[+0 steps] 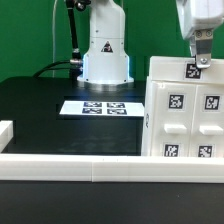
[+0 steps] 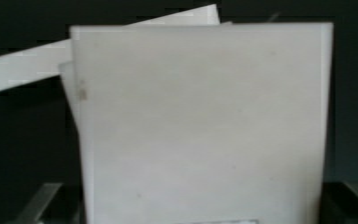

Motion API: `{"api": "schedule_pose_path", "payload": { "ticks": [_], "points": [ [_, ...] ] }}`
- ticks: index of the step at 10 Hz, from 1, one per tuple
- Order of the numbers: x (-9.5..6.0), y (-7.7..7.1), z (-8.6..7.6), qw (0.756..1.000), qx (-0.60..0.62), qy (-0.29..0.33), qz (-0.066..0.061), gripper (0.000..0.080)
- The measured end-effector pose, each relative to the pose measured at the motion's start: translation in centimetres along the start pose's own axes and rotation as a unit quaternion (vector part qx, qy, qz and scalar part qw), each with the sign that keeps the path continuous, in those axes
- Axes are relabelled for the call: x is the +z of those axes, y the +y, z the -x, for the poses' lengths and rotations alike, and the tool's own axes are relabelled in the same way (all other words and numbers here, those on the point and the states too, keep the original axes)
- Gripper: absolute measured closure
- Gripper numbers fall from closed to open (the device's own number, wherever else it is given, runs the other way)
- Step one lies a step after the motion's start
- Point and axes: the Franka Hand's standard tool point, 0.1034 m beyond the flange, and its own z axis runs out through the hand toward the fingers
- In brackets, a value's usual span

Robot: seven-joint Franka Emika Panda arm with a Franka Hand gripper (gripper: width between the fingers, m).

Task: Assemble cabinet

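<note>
The cabinet (image 1: 185,112) is a large white box with black-and-white tags, standing at the exterior view's right behind the front rail. My gripper (image 1: 200,58) comes down from above onto its top edge, next to a tag there. In the wrist view the cabinet's plain white surface (image 2: 194,120) fills the middle of the frame. It sits between my two dark fingers (image 2: 44,202), which lie close against its two sides. The jaws are spread wide and closed onto the box. I cannot make out any smaller panel pieces for certain.
The marker board (image 1: 101,107) lies flat on the black table in front of the robot base (image 1: 106,55). A long low white rail (image 1: 70,166) runs along the front and turns back at the left (image 1: 5,132). A slanted white strip (image 2: 25,70) shows behind the cabinet.
</note>
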Motion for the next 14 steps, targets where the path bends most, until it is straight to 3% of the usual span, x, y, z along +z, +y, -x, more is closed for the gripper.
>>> {"api": "schedule_pose_path", "payload": {
  "ticks": [2,3,7,11,12,14],
  "points": [
    [0.0,0.0,0.1,1.000,-0.003,0.000,0.000,0.0044],
    [-0.2,-0.1,0.2,1.000,-0.003,-0.004,-0.001,0.0013],
    [-2.7,-1.1,1.1,0.999,0.003,-0.029,-0.018,0.0002],
    [-2.6,-1.1,1.2,0.999,-0.024,-0.030,-0.018,0.0002],
    [-2.6,-1.1,1.1,0.994,-0.108,-0.026,-0.014,0.0002],
    [-2.8,-1.6,1.1,0.961,-0.277,-0.024,0.002,0.0002]
  ]
}}
